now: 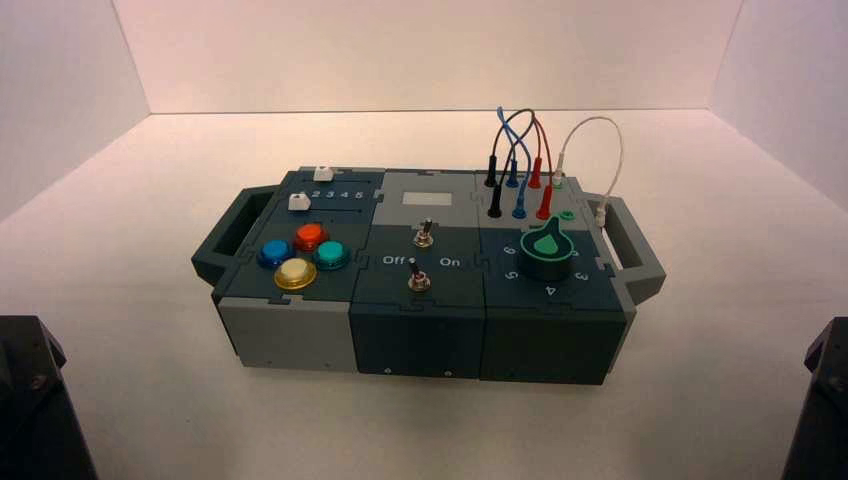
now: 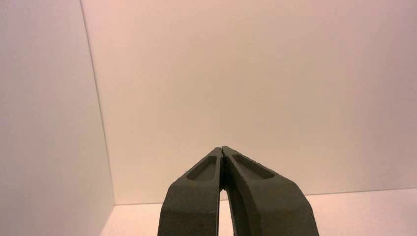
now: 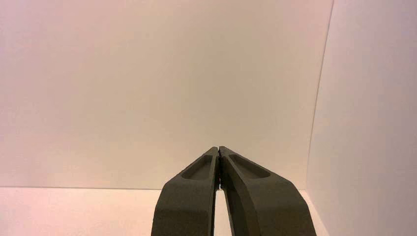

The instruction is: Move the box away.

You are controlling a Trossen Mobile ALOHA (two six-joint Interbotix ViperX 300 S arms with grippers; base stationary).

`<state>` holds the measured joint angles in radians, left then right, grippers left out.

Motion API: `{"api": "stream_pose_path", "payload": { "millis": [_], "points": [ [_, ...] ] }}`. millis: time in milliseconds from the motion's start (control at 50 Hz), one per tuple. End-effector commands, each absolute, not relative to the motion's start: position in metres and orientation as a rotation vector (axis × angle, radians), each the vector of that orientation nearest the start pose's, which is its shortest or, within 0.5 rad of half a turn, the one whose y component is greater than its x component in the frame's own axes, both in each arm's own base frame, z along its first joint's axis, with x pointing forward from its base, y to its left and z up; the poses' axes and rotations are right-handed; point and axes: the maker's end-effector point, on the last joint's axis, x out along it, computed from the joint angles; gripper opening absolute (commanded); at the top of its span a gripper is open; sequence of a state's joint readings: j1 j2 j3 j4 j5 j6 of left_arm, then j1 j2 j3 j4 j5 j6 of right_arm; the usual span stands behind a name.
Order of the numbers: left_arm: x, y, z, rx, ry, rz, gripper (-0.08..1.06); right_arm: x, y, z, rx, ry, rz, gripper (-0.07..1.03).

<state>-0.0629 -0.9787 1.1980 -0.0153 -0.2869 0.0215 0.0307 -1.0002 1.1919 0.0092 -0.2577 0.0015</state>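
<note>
Lying crosswise ahead of both parked arms, the box [image 1: 425,275] sits equidistant between left gripper [image 2: 222,150] and right gripper [image 3: 218,149], both closed empty.

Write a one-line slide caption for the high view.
Wide, low dark-teal and grey panel box with buttons, toggles, green dial and plugged wires sits untouched on the white table.

inventory count

one box [image 1: 425,275] on the worktop [image 1: 130,300]. two side handles, four coloured buttons (blue, red, teal, yellow), two toggle switches, one green dial [image 1: 548,250], two white sliders. two tools: left tool [image 2: 223,150], right tool [image 3: 218,149], each with tips pressed together.
</note>
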Motion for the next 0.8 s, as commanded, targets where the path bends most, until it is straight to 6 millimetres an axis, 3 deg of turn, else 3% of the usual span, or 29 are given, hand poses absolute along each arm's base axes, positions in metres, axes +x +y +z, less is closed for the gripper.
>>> {"api": "stream_pose_path", "payload": {
  "millis": [20,280,440,680,800],
  "points": [
    [0.255,-0.015,0.297,0.009,-0.080,-0.058,-0.03,0.252,0.008,0.304,0.015,-0.089,0.032,-0.02],
    [0.256,-0.015,0.292,0.010,-0.049,-0.058,-0.03,0.253,0.011,0.298,0.016,-0.053,0.044,-0.02],
    [0.258,-0.022,0.283,0.009,0.061,-0.084,-0.03,0.253,0.027,0.287,0.013,0.051,0.104,-0.02],
    [0.246,-0.066,0.255,0.015,0.378,-0.255,-0.03,0.247,0.073,0.259,-0.015,0.307,0.281,-0.03],
    [0.235,-0.093,0.236,0.005,0.540,-0.357,-0.03,0.239,0.098,0.234,0.004,0.477,0.365,-0.03]
  ]
}}
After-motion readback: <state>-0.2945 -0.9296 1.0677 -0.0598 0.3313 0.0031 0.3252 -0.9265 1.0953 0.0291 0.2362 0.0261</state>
